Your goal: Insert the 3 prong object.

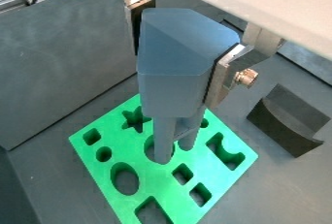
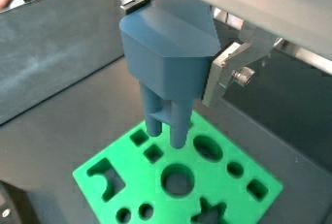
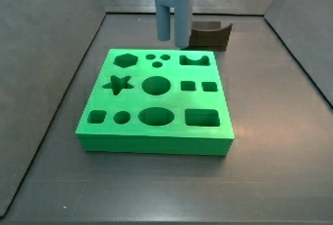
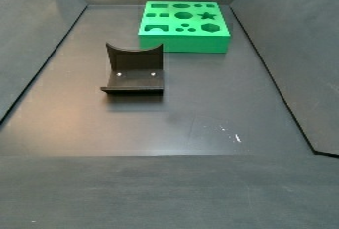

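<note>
My gripper (image 1: 180, 58) is shut on the blocky upper body of the 3 prong object (image 1: 176, 48), a blue-grey piece. Silver fingers (image 1: 228, 73) clamp it from both sides. It shows the same way in both wrist views, with the gripper (image 2: 176, 44) around the object (image 2: 166, 48). The long prongs point straight down over the green block (image 1: 101, 150) with shaped holes (image 2: 130, 170). In a side view only the prongs (image 3: 172, 5) show, hanging just above the far edge of the block (image 3: 156, 143), near its three small round holes. The gripper is out of that view.
A dark brown block with a curved notch (image 3: 211, 36) stands just behind the green block (image 4: 185, 43) and also shows in other views (image 1: 288, 121) (image 4: 133, 71). Everything sits on a dark grey floor with raised walls (image 3: 65, 93) around it.
</note>
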